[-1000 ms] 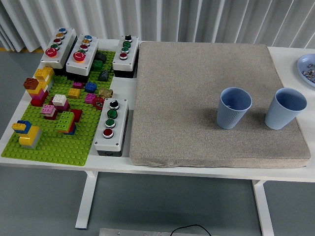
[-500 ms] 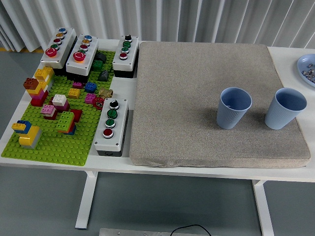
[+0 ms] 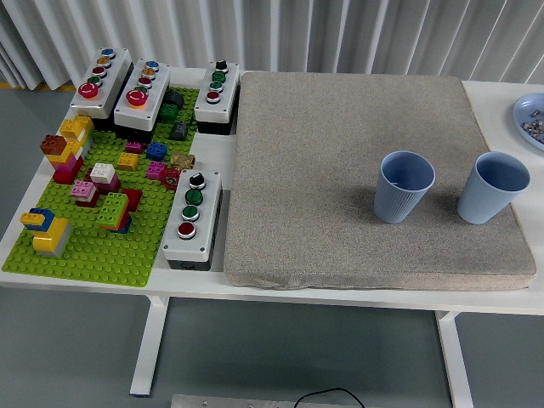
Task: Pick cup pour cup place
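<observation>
Hands: neither in view, state unknown to us | two cups [image 3: 405, 186] [image 3: 493, 187] upright on mat [image 3: 340, 127], close for pouring.

A: Light OK?
B: Bright, even, diffuse, prob. overhead. Soft shadows only: a faint dark patch on the grey mat [image 3: 340, 170] left of the left blue cup [image 3: 404, 187], weaker by the right blue cup [image 3: 491, 188].
A: Glare, blur?
B: Small highlights on the button boxes [image 3: 192, 219]. Sharp throughout; slight lens bowing at table edges [image 3: 340, 299].
</observation>
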Controlling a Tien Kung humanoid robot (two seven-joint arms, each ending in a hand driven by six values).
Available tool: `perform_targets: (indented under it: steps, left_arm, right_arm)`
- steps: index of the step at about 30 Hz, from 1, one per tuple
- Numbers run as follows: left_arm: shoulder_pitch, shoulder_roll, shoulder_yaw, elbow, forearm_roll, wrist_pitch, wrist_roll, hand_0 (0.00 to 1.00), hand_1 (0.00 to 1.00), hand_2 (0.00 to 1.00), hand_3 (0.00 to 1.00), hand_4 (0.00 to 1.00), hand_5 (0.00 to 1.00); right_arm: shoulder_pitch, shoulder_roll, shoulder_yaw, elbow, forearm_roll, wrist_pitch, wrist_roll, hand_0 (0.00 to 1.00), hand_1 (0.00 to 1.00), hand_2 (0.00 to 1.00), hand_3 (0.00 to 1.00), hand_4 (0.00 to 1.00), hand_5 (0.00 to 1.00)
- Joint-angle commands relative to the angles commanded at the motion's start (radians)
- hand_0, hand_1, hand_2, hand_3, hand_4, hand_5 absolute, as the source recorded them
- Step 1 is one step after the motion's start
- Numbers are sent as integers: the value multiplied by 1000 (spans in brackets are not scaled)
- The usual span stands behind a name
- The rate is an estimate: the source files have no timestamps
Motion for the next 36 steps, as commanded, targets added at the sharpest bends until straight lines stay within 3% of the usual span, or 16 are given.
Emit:
perform_targets:
  steps: [24, 36]
  left_arm:
    - [1, -6, -99, 0, 80, 6, 17, 710, 733, 801, 664, 512, 936]
    - [5, -7, -115, 0, 86, 7, 21, 690, 731, 803, 667, 513, 936]
  right_arm:
    - [1, -1, 3, 5, -3, 0, -2, 891, 810, 871, 889, 786, 894]
    - [-2, 0, -2, 6, -6, 0, -4, 891, 810, 871, 889, 786, 894]
